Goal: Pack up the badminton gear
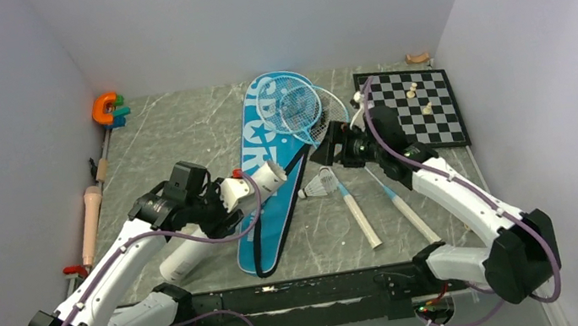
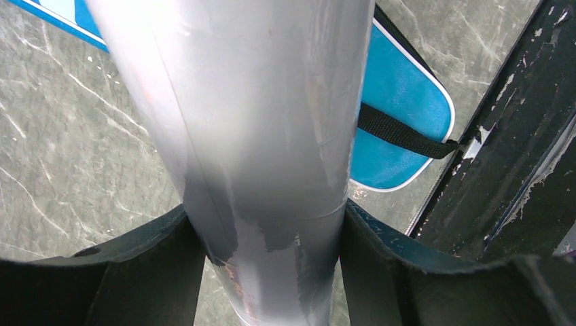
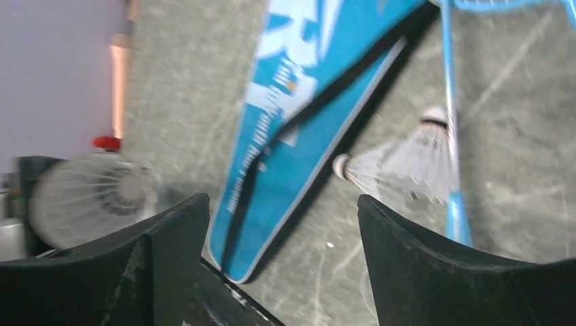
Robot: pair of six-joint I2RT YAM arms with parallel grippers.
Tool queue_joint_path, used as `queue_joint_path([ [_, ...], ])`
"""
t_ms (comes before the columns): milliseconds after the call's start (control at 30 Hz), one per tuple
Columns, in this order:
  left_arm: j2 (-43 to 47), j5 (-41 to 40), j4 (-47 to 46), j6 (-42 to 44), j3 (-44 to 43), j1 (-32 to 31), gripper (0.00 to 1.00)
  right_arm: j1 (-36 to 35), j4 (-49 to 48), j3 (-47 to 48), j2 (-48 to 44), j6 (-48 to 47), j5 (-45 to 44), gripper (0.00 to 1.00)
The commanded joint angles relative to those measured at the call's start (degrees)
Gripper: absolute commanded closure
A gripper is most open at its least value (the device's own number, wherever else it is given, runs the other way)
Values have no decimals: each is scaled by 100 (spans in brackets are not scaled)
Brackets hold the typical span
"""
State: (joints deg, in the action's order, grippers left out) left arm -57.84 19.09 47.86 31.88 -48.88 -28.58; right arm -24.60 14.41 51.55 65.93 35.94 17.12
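Note:
My left gripper (image 1: 226,203) is shut on the long white tube (image 1: 195,249) and holds it tilted over the blue SPORT bag (image 1: 267,153). In the left wrist view the tube (image 2: 251,122) fills the gap between both fingers (image 2: 146,272). A feather shuttlecock (image 3: 88,197) seems to sit in the tube's far end (image 1: 270,174). Two more shuttlecocks lie on the table right of the bag, also in the right wrist view (image 3: 401,166). My right gripper (image 1: 327,151) is open and empty above them. Two light-blue rackets (image 1: 299,104) lie crossed, their handles (image 1: 365,225) pointing toward me.
A black-and-white chessboard (image 1: 418,106) with a few pieces lies at the back right. An orange C-shaped toy (image 1: 105,109) is at the back left. A wooden-handled tool (image 1: 91,220) lies along the left wall. Grey walls close in three sides.

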Motion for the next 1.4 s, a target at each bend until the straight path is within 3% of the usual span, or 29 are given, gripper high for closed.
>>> queue_joint_path([
  [0,154,85,-114,82,-77,8,35,-20,-127,-443,320,-140,-252,18],
  [767,248,22,-4,91,-16,2,34,-401,-1279,-725,1855,-52,-288,53],
  [1167,185,5,13,123,-74,6,34,-556,-952,-542,1433,16,-167,100],
  [1367,177,60,4,111,-42,4,34,-561,-686,-259,894,113,90,100],
])
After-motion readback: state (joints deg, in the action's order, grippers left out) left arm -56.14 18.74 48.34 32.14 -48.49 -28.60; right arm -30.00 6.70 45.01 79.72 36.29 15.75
